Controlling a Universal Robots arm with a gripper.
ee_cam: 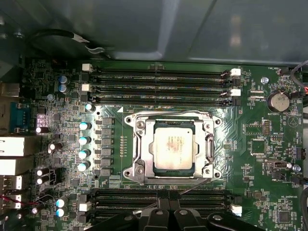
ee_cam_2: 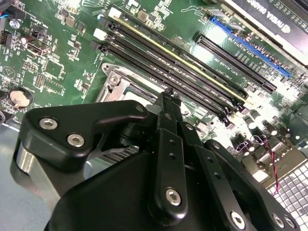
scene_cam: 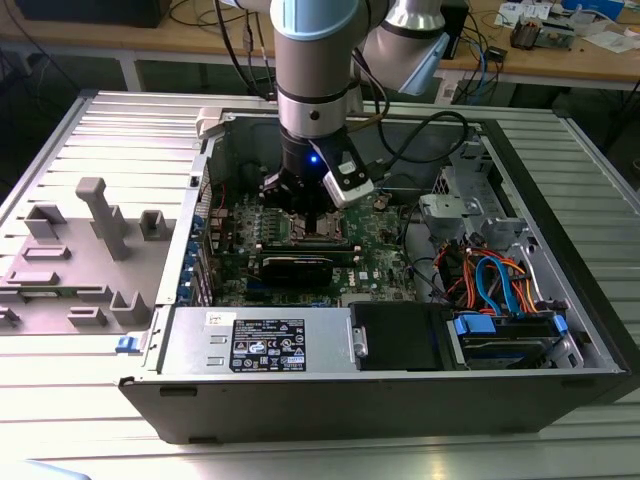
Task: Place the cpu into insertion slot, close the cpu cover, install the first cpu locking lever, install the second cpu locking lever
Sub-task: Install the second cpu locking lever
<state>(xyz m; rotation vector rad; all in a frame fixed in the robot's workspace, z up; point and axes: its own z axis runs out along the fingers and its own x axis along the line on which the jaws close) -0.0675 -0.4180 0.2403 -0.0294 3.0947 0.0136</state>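
First wrist view showed the cpu [ee_cam: 172, 149] seated in the insertion slot [ee_cam: 131, 174] at the middle of the green circuit board [ee_cam: 262, 159], with the cpu cover [ee_cam: 169, 117] lying closed around it. The gripper [ee_cam: 169, 210] hung just beside the socket, its fingers pressed together and holding nothing. By my judgement the locking-lever step was in hand, calling for a careful hook and press at the socket's edge.
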